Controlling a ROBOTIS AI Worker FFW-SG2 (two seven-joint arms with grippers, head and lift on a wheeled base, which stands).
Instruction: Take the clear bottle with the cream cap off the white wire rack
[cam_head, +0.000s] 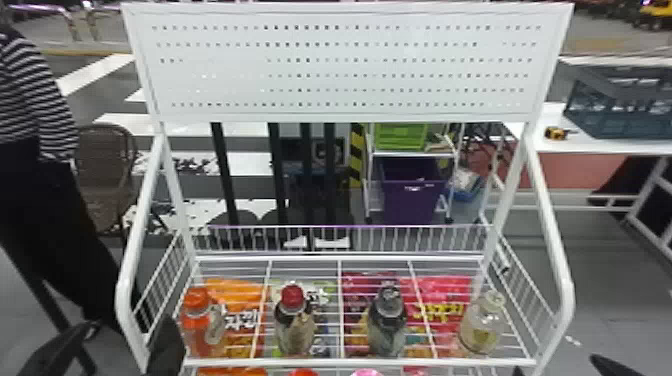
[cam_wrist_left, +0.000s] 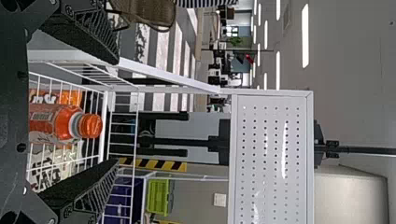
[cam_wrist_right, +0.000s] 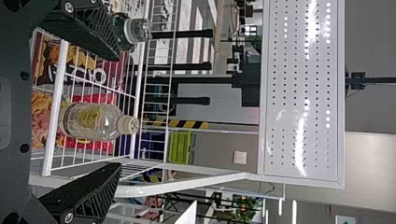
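Lining up your right end effector (cam_wrist_right: 116, 112) for the grasp is, as I judge it, the step in hand. Its fingers stand well apart, and nothing is clamped. The clear bottle (cam_head: 480, 330) with the cream cap (cam_wrist_right: 128, 125) stands upright on the white wire rack (cam_head: 375, 258), at the right end of the shelf behind the front rail (cam_head: 350, 361). Watch your outer finger: it looks nearly in line with the side frame (cam_head: 565, 295), so you may need to ease inward before going forward. Close evenly on the body below the shoulder, gently, since the thin-looking plastic could buckle. Then lift straight up until the base is over the front rail, and only then draw back, keeping away from the grey-capped bottle (cam_head: 387, 320). Your left end effector (cam_wrist_left: 116, 112) waits before the orange-capped bottle (cam_head: 196, 320), fingers spread and unloaded.

In the head view, the right end effector is mostly cut off at the bottom edge, so you can't easily judge its depth there. In the right wrist view, you can readily trace the bottle's see-through outline against the snack bag (cam_head: 445, 295).
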